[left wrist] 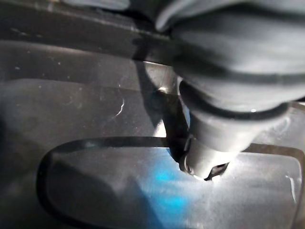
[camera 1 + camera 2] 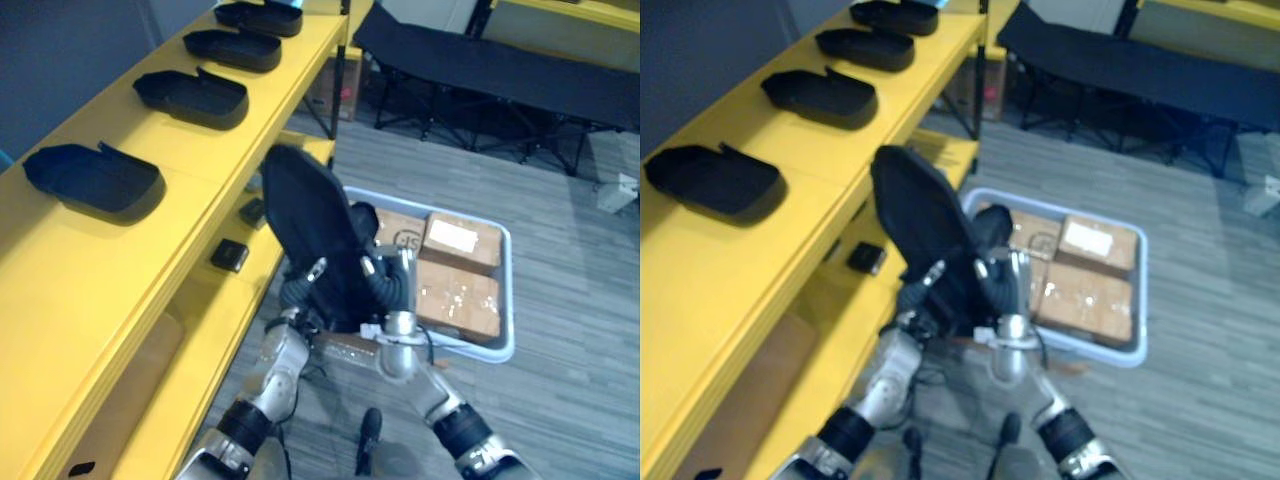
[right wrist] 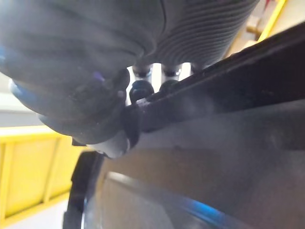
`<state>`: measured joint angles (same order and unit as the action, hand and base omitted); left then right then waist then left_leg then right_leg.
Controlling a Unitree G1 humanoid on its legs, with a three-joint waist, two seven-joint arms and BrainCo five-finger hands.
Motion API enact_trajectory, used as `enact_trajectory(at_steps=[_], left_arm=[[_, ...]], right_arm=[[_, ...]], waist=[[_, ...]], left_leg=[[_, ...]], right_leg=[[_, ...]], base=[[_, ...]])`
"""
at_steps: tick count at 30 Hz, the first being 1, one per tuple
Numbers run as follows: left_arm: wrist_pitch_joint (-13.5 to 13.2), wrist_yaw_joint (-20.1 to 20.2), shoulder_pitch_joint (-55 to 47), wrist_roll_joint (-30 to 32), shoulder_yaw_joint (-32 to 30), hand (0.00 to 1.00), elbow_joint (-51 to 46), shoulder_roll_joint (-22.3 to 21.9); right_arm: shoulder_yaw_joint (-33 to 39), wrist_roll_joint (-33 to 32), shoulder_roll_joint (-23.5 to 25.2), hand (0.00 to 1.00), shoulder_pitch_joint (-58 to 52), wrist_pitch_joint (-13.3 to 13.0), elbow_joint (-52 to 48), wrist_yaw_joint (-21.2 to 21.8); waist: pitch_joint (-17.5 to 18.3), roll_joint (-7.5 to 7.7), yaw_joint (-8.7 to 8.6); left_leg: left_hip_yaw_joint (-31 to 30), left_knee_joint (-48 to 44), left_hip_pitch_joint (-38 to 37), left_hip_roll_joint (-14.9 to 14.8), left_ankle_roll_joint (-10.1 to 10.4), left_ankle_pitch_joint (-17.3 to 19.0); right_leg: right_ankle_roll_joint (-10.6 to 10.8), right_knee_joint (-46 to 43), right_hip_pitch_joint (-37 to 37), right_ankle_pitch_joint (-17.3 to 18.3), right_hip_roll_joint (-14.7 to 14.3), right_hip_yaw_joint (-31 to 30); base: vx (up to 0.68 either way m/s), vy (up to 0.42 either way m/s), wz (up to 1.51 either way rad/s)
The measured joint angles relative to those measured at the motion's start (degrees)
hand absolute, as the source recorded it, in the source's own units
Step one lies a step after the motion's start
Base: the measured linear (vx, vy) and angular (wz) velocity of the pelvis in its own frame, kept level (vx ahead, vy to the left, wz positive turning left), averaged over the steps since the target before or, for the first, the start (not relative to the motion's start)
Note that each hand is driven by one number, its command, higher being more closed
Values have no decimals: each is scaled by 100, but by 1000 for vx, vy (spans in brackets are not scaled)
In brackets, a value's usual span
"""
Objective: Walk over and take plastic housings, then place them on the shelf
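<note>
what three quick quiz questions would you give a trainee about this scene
1. True or false: four black housings lie on the yellow top shelf.
2. What fills the grey bin on the floor? A) cardboard boxes B) bottles C) folded cloth
3. Short answer: which robot hand holds the tilted housing beside the shelf?

Key:
1. True.
2. A.
3. Both: the left robot hand and the right robot hand each grip its lower end.
</note>
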<state>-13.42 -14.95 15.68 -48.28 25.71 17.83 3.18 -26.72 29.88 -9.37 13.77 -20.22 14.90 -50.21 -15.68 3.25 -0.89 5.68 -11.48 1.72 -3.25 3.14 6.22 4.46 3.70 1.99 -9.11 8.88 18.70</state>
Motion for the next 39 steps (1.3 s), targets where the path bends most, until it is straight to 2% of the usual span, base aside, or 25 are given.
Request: enact_trajectory(at_steps=[6,9,13,14,15,17,18,19,20,22,23,24,27,31,34,36,39], left_arm=[[-30,16,14,445,97,100,-179,121],[-31,-3,14,681,89,100,-215,233],[-18,-149,11,1753,-19,100,-334,550],[4,-236,10,2216,-77,100,-561,764],[24,-254,11,2422,-113,100,-689,836],[134,-368,-13,3255,-352,100,-1512,912],[133,-389,-14,3336,-366,100,-1596,912],[127,-482,-12,3784,-491,100,-2128,894],[120,-516,-8,3899,-515,100,-2266,880],[107,-709,-26,4273,-635,100,-2463,733],[113,-775,-58,4379,-671,100,-2452,673],[124,-968,-179,4561,-736,100,-2442,582],[129,-1390,-566,4936,-976,100,-2352,506],[123,-1738,-1031,5126,-1221,100,-2329,427],[76,-1836,-1282,5170,-1321,100,-2347,318],[-115,-1862,-1639,5163,-1378,100,-2375,196],[-308,-1860,-1870,5161,-1363,100,-2439,187]], right_arm=[[0,-181,-208,0,-5,-379,-110,34],[1,-359,-327,0,-21,-384,-122,328],[81,-732,-658,0,-214,-372,-177,1318],[108,-782,-864,0,-377,-368,-339,1774],[142,-790,-968,0,-450,-367,-414,1948],[345,-1108,-1333,0,-766,-363,-796,2862],[365,-1151,-1361,0,-795,-364,-848,2945],[578,-1489,-1508,0,-948,-378,-1301,3461],[686,-1659,-1536,0,-989,-391,-1501,3623],[1324,-2403,-1539,0,-1077,-564,-2352,4101],[1500,-2655,-1534,0,-1073,-635,-2556,4196],[1834,-3153,-1510,0,-1070,-767,-2923,4346],[2495,-3951,-1254,0,-1107,-1106,-3353,4370],[3022,-4481,-514,0,-1898,-1334,-3490,4235],[3159,-4785,-65,0,-2489,-1375,-3488,4137],[3290,-4916,407,0,-3034,-1423,-3410,4014],[3466,-5161,647,0,-3546,-1502,-3033,3897]], waist=[[-2,4,-11],[-3,5,-18],[-14,25,-18],[-22,40,-17],[-25,47,-15],[-33,65,10],[-33,65,10],[-33,66,1],[-32,66,-6],[-32,67,-12],[-31,68,-17],[-30,70,-36],[-7,108,-144],[-6,107,-163],[-5,106,-183],[22,59,-327],[87,-12,-398]], left_leg=[[6,0,17,0,1,2],[16,0,28,2,3,3],[14,-1,31,0,8,8],[13,-2,32,-1,10,12],[13,-4,33,-2,9,15],[23,-68,46,-7,5,58],[25,-78,47,-7,5,64],[58,-119,44,-13,3,104],[77,-121,35,-14,-1,110],[133,-146,16,-15,-16,146],[143,-166,17,-16,-16,163],[161,-219,20,-29,-17,203],[225,-229,-8,-33,-25,222],[325,-282,-92,-66,-25,327],[429,-288,-141,-86,-26,374],[465,-291,-172,-97,-28,442],[595,-280,-181,-109,-31,471]], right_leg=[[-4,38,-5,-19,-3,3],[-4,78,-5,-43,-7,4],[-4,79,-5,-42,-10,4],[-4,80,-6,-42,-11,4],[-4,80,-6,-42,-13,3],[-5,79,-2,-41,-19,4],[-5,79,-1,-41,-19,2],[-3,77,2,-41,-21,-31],[-2,72,0,-40,-19,-47],[2,55,-15,-36,-17,-126],[4,52,-19,-34,-18,-141],[12,44,-17,-28,-27,-163],[28,4,-23,-3,-52,-193],[37,-40,-16,47,-73,-325],[41,-46,-13,62,-84,-400],[43,-54,-11,109,-90,-470],[44,-57,-66,128,-96,-545]], base=[[0,0,0],[0,0,0],[0,0,0],[0,0,0],[0,0,0],[0,0,0],[-5,7,-8],[-10,14,-10],[-23,27,-15],[-38,34,-14],[-49,33,-13],[-37,21,-10],[-23,10,-7],[-18,13,-16],[-9,13,-14],[-7,22,-15],[-4,15,-13]])
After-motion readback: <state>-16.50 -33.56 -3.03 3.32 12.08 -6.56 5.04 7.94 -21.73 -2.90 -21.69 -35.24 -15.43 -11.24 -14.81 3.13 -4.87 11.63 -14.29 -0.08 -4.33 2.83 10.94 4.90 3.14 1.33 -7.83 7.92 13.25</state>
